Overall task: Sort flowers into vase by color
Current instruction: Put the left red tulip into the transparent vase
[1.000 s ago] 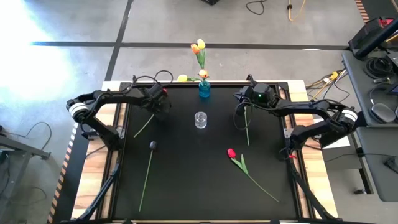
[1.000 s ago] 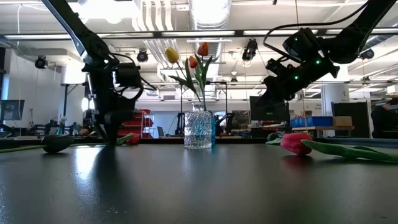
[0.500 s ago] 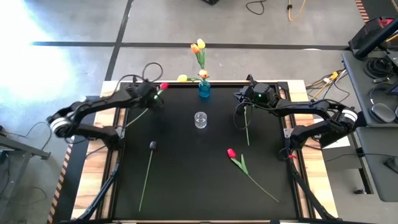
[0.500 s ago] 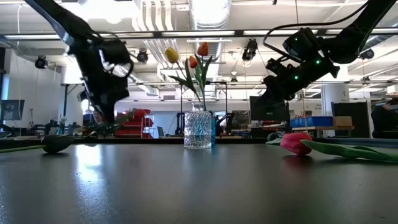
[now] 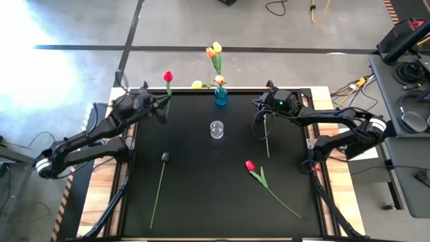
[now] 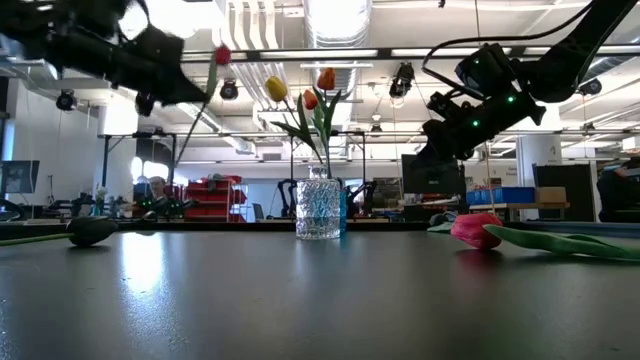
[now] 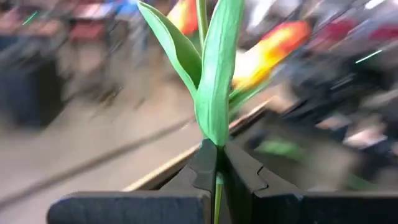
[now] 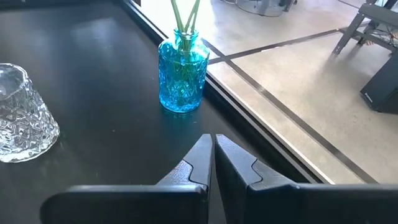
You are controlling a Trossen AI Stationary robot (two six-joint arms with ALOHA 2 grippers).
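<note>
The left gripper (image 5: 160, 102), clamped on the red-headed green-stemmed tulip (image 5: 167, 76), has lifted it left of the blue glass vase (image 5: 220, 95), which holds orange and yellow tulips (image 5: 214, 50). Right gripper (image 5: 263, 107) is shut and empty.

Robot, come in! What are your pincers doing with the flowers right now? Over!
Left pincer shut on red tulip, lifted. Right pincer shut near blue vase. Nothing in the way.

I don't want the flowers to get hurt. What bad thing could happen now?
The left gripper pinches the red tulip only by its thin stem, so the tulip might slip or swing. The blue vase has a narrow mouth, so the stem could miss or tip it. The blue vase stands close by and might get bumped.
</note>
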